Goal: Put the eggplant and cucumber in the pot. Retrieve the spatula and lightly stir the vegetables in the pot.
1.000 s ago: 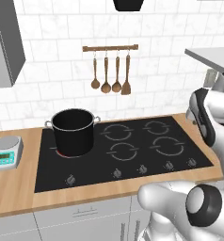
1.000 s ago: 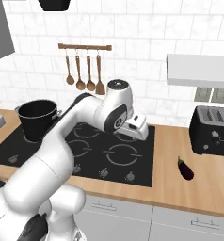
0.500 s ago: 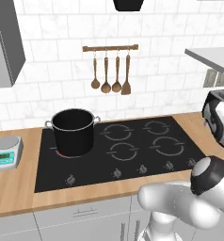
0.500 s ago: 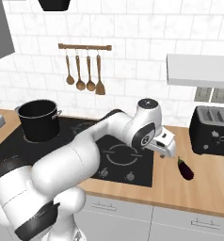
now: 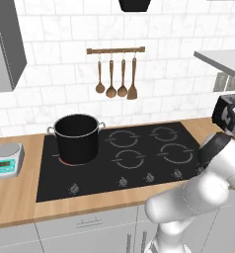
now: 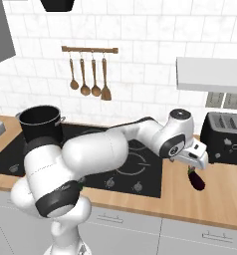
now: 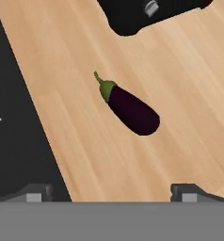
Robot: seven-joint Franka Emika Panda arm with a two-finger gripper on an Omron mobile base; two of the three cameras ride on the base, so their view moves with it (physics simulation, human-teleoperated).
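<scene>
While the gripper (image 7: 112,190) hung above the eggplant (image 7: 130,109) with its fingers spread wide and empty, the sound course, I judged, was to turn across the fruit's thick middle before descending. Counted from the left: one scale (image 5: 7,159), one pot (image 5: 76,139) on the hob, four wooden utensils (image 5: 116,77) hanging, one eggplant on the counter beside one toaster (image 6: 225,138).

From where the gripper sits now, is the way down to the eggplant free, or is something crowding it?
Probably yes. The gripper is open above the eggplant, which lies alone on bare wooden counter. The hob edge and the toaster both stand apart from it, so nothing seems to block a straight descent.
</scene>
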